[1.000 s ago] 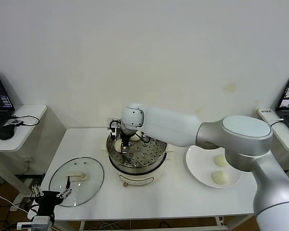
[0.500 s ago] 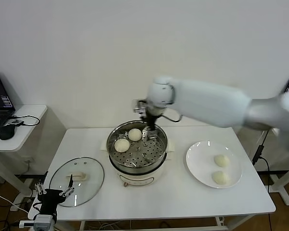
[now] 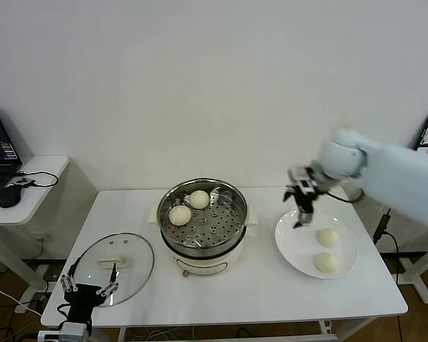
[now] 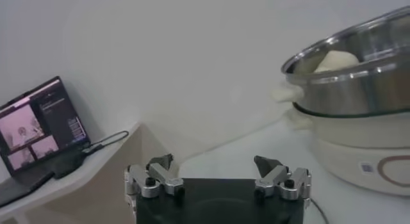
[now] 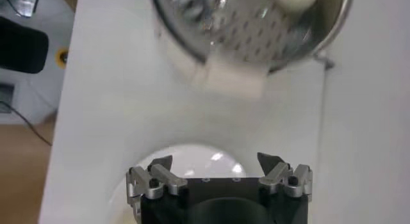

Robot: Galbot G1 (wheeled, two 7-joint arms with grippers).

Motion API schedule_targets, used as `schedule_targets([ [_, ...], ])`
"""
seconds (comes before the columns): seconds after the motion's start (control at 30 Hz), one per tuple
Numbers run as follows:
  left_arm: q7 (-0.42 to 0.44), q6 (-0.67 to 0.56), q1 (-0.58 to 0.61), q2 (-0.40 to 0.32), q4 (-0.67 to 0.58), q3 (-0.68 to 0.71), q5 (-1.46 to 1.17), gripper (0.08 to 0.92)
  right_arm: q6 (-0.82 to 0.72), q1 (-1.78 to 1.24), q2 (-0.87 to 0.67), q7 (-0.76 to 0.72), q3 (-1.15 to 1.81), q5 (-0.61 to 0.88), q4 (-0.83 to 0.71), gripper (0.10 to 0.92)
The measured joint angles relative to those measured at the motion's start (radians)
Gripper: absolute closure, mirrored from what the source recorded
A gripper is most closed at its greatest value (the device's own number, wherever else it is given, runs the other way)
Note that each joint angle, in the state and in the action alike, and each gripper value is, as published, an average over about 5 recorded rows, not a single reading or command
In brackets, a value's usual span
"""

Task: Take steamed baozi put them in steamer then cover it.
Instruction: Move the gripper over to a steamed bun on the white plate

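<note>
The left end effector [image 3: 89, 291] hangs open at the worktop's [image 3: 257, 292] near edge by the cover [image 3: 114, 267]. Two steamed baozi [image 3: 328, 238] lie on the plate [image 3: 289, 246]; two sit in the steamer [image 3: 203, 221]. The empty right end effector [image 3: 302, 206], open, hovers over the plate's far edge.

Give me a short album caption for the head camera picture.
Two baozi sit in the steamer; the open right gripper hovers over the plate holding two more.

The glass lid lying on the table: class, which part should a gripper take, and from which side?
Grip the cream bar handle at the centre of the cover, coming straight down. The lid lies flat, handle up, its rim against the table.
</note>
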Motion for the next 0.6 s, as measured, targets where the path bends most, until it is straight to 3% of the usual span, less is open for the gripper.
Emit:
schedule_targets([
  [0.27, -0.002, 0.000, 0.007, -0.009, 0.013, 0.018, 0.018, 0.177, 0.076, -0.228, -0.106, -0.013, 0.160, -0.138, -0.004, 0.203],
  [0.6, -0.002, 0.001, 0.010, -0.007, 0.018, 0.011, 0.020, 0.177, 0.110, -0.408, -0.124, 0.003, 0.257, -0.246, -0.052, 0.203],
])
